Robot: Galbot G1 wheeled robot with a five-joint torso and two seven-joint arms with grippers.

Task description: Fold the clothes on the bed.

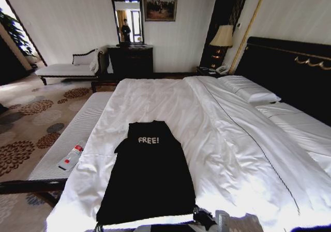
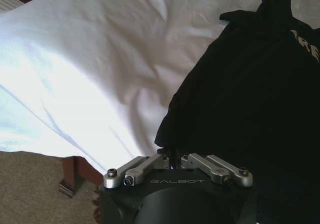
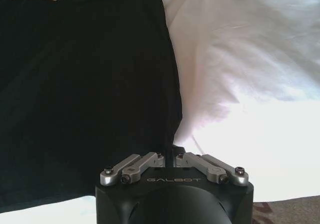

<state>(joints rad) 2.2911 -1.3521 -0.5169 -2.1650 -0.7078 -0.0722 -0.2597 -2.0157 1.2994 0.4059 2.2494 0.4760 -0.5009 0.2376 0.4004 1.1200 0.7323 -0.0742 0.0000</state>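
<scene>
A black T-shirt [image 1: 149, 175] lies flat near the foot edge of the bed [image 1: 217, 133], its sleeves already turned in and the "FREE!" lettering toward the far side of the bed. The left gripper [image 2: 171, 156] and right gripper [image 3: 169, 155] sit at the hem's two corners, jaws closed narrow on the shirt's cloth. The lengthwise fold looks to be in hand; the next move likely calls for opening both grippers to let go of the corners. The hem itself is visible in the head view, and the fingertips are buried in dark fabric.
</scene>
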